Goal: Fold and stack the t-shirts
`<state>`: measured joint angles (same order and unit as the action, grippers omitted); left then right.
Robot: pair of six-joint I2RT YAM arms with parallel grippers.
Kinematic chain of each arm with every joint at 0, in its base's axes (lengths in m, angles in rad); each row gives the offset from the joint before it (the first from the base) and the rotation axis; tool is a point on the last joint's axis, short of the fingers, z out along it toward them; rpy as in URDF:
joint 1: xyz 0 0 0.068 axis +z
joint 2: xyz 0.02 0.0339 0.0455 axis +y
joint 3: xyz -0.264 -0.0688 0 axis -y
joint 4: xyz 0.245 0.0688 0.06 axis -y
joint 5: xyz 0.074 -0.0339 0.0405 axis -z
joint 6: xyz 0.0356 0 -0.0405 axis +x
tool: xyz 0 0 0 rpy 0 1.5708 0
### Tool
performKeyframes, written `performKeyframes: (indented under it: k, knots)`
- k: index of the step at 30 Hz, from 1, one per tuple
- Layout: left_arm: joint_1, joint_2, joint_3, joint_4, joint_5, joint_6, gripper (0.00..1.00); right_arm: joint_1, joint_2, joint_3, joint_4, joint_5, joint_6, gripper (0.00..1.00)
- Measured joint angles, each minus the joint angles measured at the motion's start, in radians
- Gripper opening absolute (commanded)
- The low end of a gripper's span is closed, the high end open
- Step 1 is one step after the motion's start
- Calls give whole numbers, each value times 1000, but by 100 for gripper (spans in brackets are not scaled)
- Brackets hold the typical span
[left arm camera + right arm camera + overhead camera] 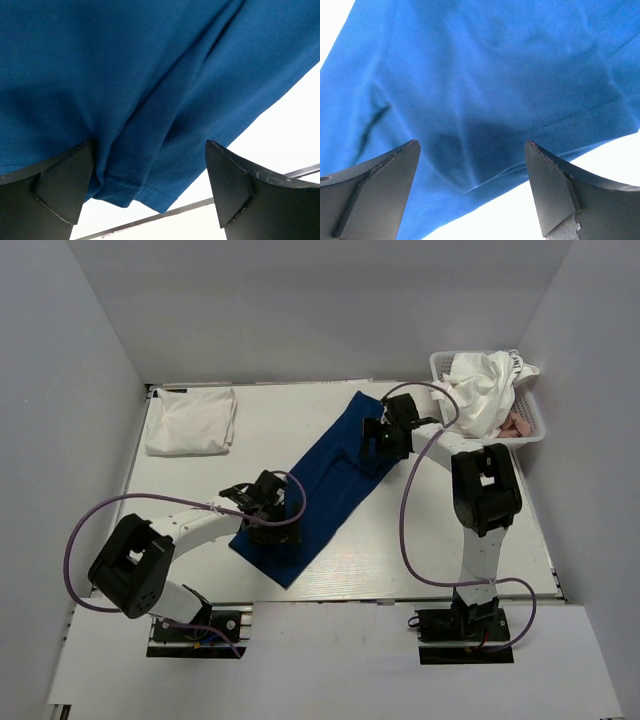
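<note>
Left gripper [150, 150] spread wide, empty, just above navy tee [150, 75] hem; right gripper [471, 145] likewise released over other end. Risk: pinching one layer only, or uneven lifts, skewing the folded strip. Folded white tee [190, 420] well left of left gripper.

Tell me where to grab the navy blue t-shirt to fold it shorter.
Best pinch the short ends from above: the navy blue t-shirt lies flat as a long diagonal strip, with the open left tool over its near end and the open right tool over its far end.
</note>
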<state>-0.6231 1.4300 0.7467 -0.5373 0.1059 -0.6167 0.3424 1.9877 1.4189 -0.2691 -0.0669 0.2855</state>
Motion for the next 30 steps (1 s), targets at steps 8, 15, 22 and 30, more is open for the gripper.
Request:
performKeyframes:
  k: [8,15,22,30]
  knots:
    - [-133,91,60,-23,-51,14,100,-2,148,150,-45,-48,4,90]
    - [-360,232,228,-49,73,7,100,-7,303,363,-18,-154,21,90]
    - [-604,360,431,-126,142,31,100,1,460,636,-89,-211,-8,90]
    - [-631,178,380,-230,11,-50,100,7,164,382,-124,-144,-45,90]
